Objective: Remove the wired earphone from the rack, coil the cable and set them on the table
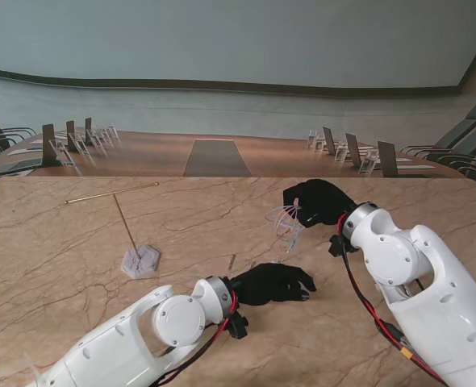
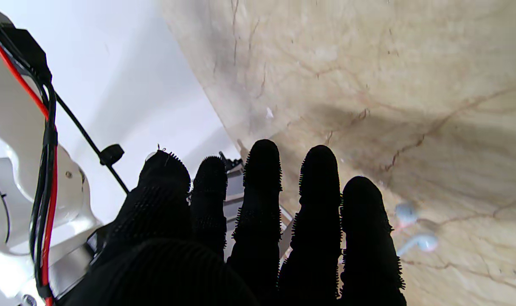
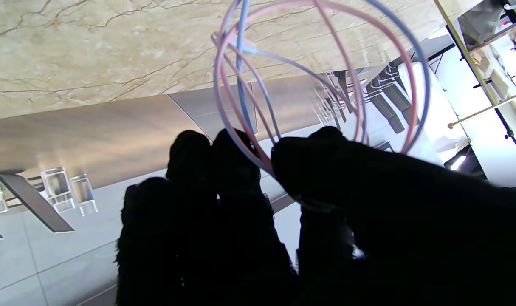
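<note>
My right hand [image 1: 317, 201] hovers over the middle of the table, shut on the wired earphone's cable [image 1: 286, 222]. The pink and blue cable [image 3: 240, 76] hangs from its fingertips in several loose loops. Both earbuds [image 2: 423, 242] lie on the marble beside my left hand's outer finger. My left hand [image 1: 274, 282] hovers above the table, nearer to me than the loops, with its fingers [image 2: 262, 191] stretched out and nothing in them. The rack [image 1: 140, 261], a gold T-shaped rod on a white base, stands to the left with nothing hanging on it.
The marble table [image 1: 77, 266] ends at its far edge, where a darker wooden conference table [image 1: 214, 155] with nameplate holders and chairs begins. The rack's gold rod [image 3: 487, 108] also shows in the right wrist view.
</note>
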You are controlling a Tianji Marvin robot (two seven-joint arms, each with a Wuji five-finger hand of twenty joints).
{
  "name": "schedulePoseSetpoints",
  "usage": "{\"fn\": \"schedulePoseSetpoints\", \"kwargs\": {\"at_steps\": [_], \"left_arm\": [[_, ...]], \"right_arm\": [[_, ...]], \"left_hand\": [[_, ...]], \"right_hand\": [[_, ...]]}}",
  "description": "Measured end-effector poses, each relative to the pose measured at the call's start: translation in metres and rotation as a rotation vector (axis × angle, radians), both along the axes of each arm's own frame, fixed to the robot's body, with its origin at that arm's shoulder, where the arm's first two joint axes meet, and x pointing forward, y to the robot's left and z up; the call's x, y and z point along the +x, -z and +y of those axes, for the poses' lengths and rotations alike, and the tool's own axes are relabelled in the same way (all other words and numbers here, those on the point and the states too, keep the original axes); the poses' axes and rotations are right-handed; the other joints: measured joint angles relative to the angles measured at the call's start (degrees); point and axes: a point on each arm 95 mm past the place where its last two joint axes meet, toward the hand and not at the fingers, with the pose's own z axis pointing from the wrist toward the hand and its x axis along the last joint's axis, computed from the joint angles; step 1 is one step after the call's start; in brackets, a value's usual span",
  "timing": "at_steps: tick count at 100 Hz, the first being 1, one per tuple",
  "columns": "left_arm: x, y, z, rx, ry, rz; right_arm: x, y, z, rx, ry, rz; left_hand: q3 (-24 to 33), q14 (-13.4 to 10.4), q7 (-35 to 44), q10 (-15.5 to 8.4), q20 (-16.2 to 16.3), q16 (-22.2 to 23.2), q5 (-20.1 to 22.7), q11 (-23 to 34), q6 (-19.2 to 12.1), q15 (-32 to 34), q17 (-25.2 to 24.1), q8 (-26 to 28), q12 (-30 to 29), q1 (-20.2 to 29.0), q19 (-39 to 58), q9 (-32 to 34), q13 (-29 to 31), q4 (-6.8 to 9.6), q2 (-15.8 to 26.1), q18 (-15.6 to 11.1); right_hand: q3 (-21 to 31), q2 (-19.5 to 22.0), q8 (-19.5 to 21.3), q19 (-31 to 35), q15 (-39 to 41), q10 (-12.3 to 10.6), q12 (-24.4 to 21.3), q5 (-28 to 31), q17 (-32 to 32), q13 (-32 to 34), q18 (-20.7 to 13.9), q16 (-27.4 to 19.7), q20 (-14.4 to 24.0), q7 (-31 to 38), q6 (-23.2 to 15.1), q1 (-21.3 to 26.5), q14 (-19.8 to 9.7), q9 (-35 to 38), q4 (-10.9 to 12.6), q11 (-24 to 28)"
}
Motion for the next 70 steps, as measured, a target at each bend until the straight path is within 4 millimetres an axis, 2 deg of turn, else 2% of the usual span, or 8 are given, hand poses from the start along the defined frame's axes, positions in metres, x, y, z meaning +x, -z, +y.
{"fn": "schedulePoseSetpoints", "kwargs": {"at_steps": [15,22,31,44,45,55,60,70], "left_arm": [[-0.002,0.003,-0.006,0.033,0.025,0.032],[-0.002,0.005,-0.008,0.044,0.034,0.041],[-0.002,0.008,-0.01,0.057,0.041,0.054],[-0.001,0.012,-0.013,0.079,0.053,0.071],[0.0,0.012,-0.013,0.079,0.053,0.071],[0.002,0.015,-0.016,0.085,0.055,0.078],[0.003,0.015,-0.018,0.084,0.055,0.082],[0.004,0.013,-0.022,0.082,0.061,0.082]], "right_arm": [[-0.002,-0.004,0.003,0.0,-0.014,-0.01],[-0.003,-0.006,0.003,0.007,-0.018,-0.015],[-0.004,-0.01,0.003,0.016,-0.028,-0.024],[-0.008,-0.018,0.004,0.019,-0.049,-0.039],[-0.008,-0.018,0.005,0.02,-0.05,-0.04],[-0.012,-0.023,0.008,0.025,-0.06,-0.052],[-0.014,-0.024,0.01,0.029,-0.065,-0.056],[-0.017,-0.025,0.014,0.033,-0.077,-0.056]], "left_hand": [[-0.04,0.0,-2.51,0.03,0.0,0.0,-5.74,0.0,1.59,0.04,-0.49,-0.71,0.1,-0.05,0.0,-0.45,-0.07,0.0,3.48,0.02],[-0.04,0.0,-3.09,0.03,0.0,0.0,-7.87,0.0,1.77,0.0,-1.08,-0.71,0.13,-0.05,0.0,-0.81,-0.33,0.0,3.6,0.03],[-0.05,0.0,-3.09,0.03,-1.31,-0.19,-8.89,-1.8,1.43,-2.63,-2.88,-0.71,-0.55,-0.06,-3.12,-2.74,-2.58,0.0,4.06,-0.07],[-1.37,-3.18,-3.1,-0.06,-6.1,-7.28,-11.64,-9.08,0.5,-13.19,-6.31,-0.73,-7.66,-0.05,-11.82,-8.88,-7.64,0.08,4.06,-0.32],[-1.37,-3.55,-3.1,-0.07,-6.37,-8.45,-11.65,-9.32,0.49,-14.78,-6.6,-0.74,-7.75,-0.05,-12.63,-9.45,-8.0,0.53,4.06,-0.4],[-1.37,-6.03,-3.13,-0.87,-9.9,-13.98,-13.15,-14.13,0.35,-23.03,-8.84,-1.38,-13.85,-0.05,-19.29,-13.31,-11.33,0.54,4.06,-1.74],[-1.37,-7.38,-3.31,-1.61,-11.58,-16.87,-14.95,-15.74,0.37,-25.8,-9.99,-1.49,-16.28,-0.13,-22.43,-15.96,-13.5,0.54,4.06,-2.57],[-1.4,-9.33,-4.62,-2.47,-13.29,-19.04,-19.16,-17.08,1.24,-29.42,-11.83,-2.21,-18.42,-1.6,-25.94,-20.54,-16.57,0.54,4.06,-3.62]], "right_hand": [[0.0,0.0,0.0,0.01,0.02,0.13,0.0,0.0,0.26,0.01,0.4,0.0,0.0,0.0,0.0,0.0,0.27,0.0,0.0,0.0],[0.0,0.0,0.0,0.01,0.02,0.27,0.0,0.0,0.33,0.01,0.56,0.0,0.0,0.0,0.0,0.0,0.41,0.0,0.0,0.0],[0.0,0.0,0.0,0.01,0.03,0.28,0.01,0.0,0.35,0.01,0.57,0.0,0.0,0.0,0.0,0.0,0.42,0.0,0.0,0.0],[0.0,0.0,0.0,0.01,0.03,0.28,0.01,0.0,0.37,0.01,0.59,0.0,0.0,0.0,0.0,0.0,0.43,0.0,0.0,0.0],[0.0,0.0,0.0,0.01,0.03,0.28,0.01,0.0,0.37,0.01,0.59,0.0,0.0,0.0,0.0,0.0,0.43,0.0,0.0,0.0],[0.0,0.0,0.0,0.01,0.04,0.3,0.01,0.01,0.95,0.53,0.93,0.0,0.0,0.0,0.0,0.0,0.55,0.4,0.0,0.0],[0.0,0.0,0.0,0.02,0.04,0.37,0.01,0.01,1.04,0.54,1.1,0.0,0.0,0.0,0.0,0.0,0.69,0.4,0.0,0.0],[0.0,0.0,0.0,0.02,0.05,0.41,0.01,0.01,1.05,0.55,1.16,0.0,0.0,0.0,0.0,0.0,0.71,0.4,0.0,0.0]]}}
